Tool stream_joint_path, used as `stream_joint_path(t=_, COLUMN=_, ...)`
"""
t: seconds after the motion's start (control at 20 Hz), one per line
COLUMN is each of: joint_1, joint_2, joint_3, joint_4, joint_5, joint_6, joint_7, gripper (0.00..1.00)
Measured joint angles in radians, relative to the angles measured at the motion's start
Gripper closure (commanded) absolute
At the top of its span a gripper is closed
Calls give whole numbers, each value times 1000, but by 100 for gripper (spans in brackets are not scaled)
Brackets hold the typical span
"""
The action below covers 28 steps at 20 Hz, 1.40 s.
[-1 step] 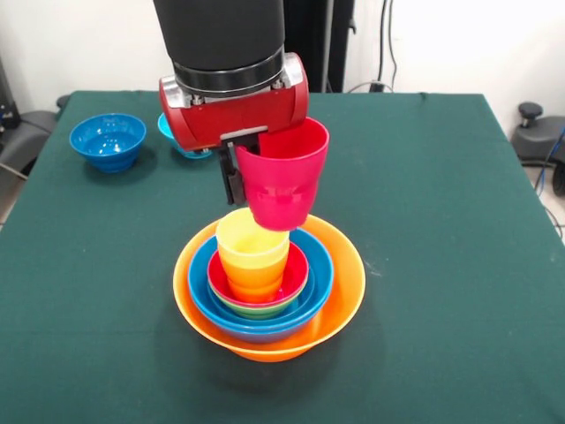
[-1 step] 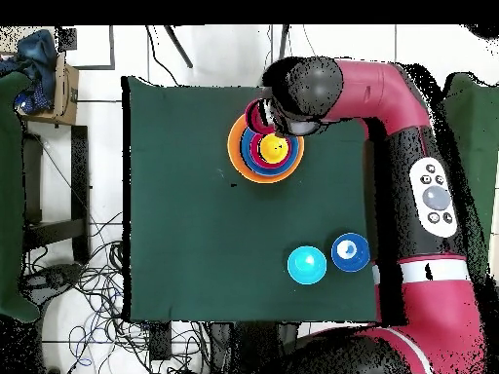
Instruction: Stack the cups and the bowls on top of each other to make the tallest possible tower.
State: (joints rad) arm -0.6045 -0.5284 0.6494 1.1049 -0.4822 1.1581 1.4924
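The robot's red and black arm (image 1: pixel 225 53) comes straight down from above. Its red wrist block (image 1: pixel 234 110) sits under a black tube with a silver ring. The gripper (image 1: pixel 237 172) hangs below it, and its black fingers (image 1: pixel 232 177) are closed on the rim of a pink cup (image 1: pixel 282 177), held up in the air. From overhead, the arm (image 2: pixel 409 146) bends across one side of the worktop (image 2: pixel 195 195).

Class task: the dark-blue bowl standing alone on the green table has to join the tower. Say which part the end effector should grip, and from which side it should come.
Grip the dark-blue bowl by its rim, one finger inside and one outside, coming straight down from above. It stands upright with its mouth open upward, its wall flares too wide to span, and the light-blue bowl sits close beside it.
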Motion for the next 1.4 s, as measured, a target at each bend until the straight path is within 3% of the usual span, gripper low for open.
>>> stream_joint_path(t=0.9, joint_1=-13, joint_2=0, joint_3=0, joint_4=20, joint_5=-29, joint_6=18, joint_7=-54, gripper=100)
stream_joint_path(t=1.4, joint_1=-14, joint_2=3, joint_3=0, joint_4=14, joint_5=-30, joint_6=92, joint_7=-105, gripper=100)
